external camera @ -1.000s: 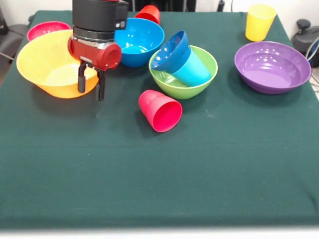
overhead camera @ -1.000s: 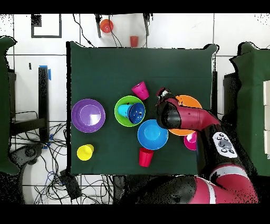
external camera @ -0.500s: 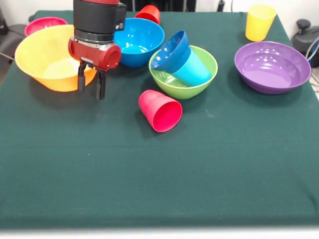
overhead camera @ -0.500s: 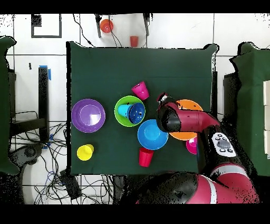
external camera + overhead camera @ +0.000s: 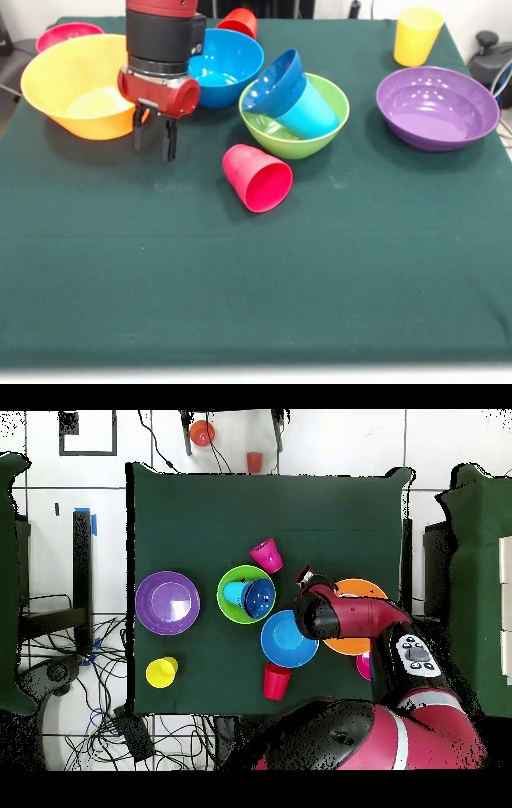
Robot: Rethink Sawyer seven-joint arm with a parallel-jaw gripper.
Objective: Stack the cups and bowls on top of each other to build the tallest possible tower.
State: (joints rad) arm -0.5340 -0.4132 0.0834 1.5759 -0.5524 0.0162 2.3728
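Nearest the camera, the green worktop (image 5: 256, 288) is bare, and the first object met is the red cup (image 5: 258, 178), lying on its side just beyond that space and off to one side of the gripper (image 5: 154, 138). The gripper hangs just above the cloth with its two fingers wide open and nothing held between them. Over the last second it has shifted a little sideways toward the blue bowl (image 5: 224, 66), while the orange-yellow bowl (image 5: 78, 86) behind it has slid back toward the small red bowl (image 5: 72, 34); this reads as a push, not a grasp, so no stacking progress is judged to have been made. Beyond the red cup, the green bowl (image 5: 294, 116) holds the light blue cup (image 5: 312, 114) tipped over with the small dark blue bowl (image 5: 274, 82) against it. Farther off sit the purple bowl (image 5: 438, 106), the yellow cup (image 5: 418, 35) and a second red cup (image 5: 238, 22). Overhead, the arm (image 5: 350, 616) covers part of the orange-yellow bowl, and two small items (image 5: 202, 432) lie on the floor, unseen from the front.
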